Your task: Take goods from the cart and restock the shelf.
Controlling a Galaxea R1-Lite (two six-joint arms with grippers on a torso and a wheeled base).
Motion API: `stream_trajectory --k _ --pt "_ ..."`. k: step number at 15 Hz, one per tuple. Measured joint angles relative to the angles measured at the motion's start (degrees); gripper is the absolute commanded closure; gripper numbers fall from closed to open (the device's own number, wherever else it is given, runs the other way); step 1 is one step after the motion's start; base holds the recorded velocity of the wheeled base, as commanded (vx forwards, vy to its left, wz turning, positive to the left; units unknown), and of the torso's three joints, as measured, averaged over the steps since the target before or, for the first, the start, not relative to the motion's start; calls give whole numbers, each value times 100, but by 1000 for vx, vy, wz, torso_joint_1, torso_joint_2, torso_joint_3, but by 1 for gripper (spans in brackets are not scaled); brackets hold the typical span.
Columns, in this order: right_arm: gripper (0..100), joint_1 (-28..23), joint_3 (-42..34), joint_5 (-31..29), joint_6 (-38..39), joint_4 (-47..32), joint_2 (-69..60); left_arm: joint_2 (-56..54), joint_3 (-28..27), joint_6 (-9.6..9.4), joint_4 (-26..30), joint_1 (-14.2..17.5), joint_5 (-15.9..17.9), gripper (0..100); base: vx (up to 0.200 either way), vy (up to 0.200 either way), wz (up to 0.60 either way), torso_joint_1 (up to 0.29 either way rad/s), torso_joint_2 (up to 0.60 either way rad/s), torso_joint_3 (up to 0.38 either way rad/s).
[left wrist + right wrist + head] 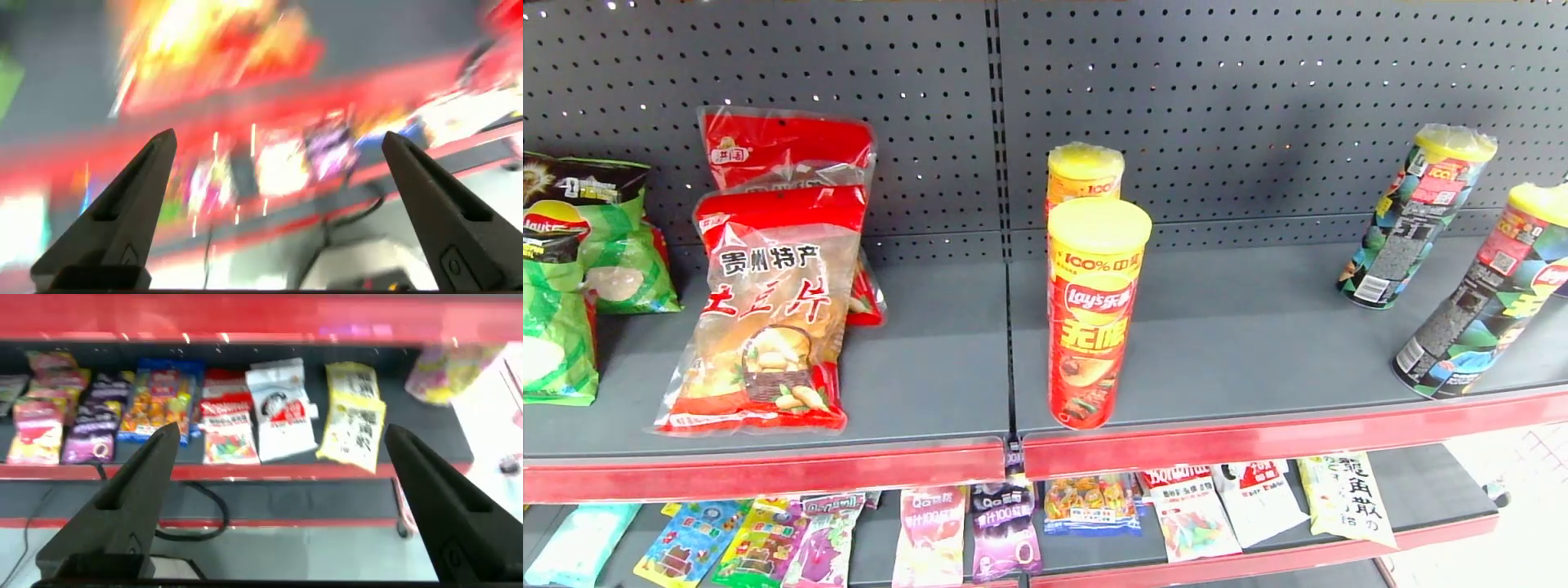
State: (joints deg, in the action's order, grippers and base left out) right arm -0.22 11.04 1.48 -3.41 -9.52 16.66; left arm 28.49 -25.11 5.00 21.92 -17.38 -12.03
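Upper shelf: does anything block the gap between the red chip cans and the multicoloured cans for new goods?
Nothing visible does. The upper shelf is bare between the red chip cans and the multicoloured cans; only its low red front edge lies before that gap.

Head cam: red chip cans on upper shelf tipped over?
No: the front red can and the rear red can both stand upright on the upper shelf.

Grey shelf (1217,343), upright red chip cans (1094,318) centre, red snack bags (768,310) left, patterned cans (1482,298) right
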Motion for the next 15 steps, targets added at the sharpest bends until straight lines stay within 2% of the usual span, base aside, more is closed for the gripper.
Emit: stream_trajectory --k 2,4,5,6,7,8,9,10,11,12,13,15 --pt "0 -82 -168 -20 -20 -202 -521 -925 323 113 685 706 -143 0 0 0 0 0 0 0" --pt "0 -116 -306 -169 -39 -299 -956 -1623 607 157 974 1438 -157 0 0 0 0 0 0 0" --pt "0 -121 -333 -236 -38 -306 -1080 -1891 709 173 1015 1703 -90 0 0 0 0 0 0 0" --pt "0 -96 -347 -216 -24 -306 -1190 -2155 800 184 892 1787 174 0 0 0 0 0 0 0" --pt "0 -52 -358 -163 -17 -306 -1320 -2378 905 184 463 1787 599 0 0 0 0 0 0 0" --pt "0 -11 -378 -101 -15 -273 -1436 -2543 1023 160 -84 1769 851 0 0 0 0 0 0 0" --pt "0 11 -427 -74 -11 -46 -1524 -2660 1254 24 -629 1754 1102 0 0 0 0 0 0 0" --pt "0 22 -479 -68 2 249 -1581 -2737 1616 -189 -1256 1746 1290 0 0 0 0 0 0 0" --pt "0 22 -599 -104 22 417 -1615 -2783 1930 -366 -1913 1738 1320 0 0 0 0 0 0 0" --pt "0 24 -730 -191 85 706 -1636 -2818 2231 -456 -2163 1738 1182 0 0 0 0 0 0 0" --pt "0 29 -816 -267 306 789 -1646 -2836 2363 -471 -2187 1738 1034 0 0 0 0 0 0 0" --pt "0 29 -884 -140 474 840 -1662 -2851 2467 -489 -2185 1738 1031 0 0 0 0 0 0 0"
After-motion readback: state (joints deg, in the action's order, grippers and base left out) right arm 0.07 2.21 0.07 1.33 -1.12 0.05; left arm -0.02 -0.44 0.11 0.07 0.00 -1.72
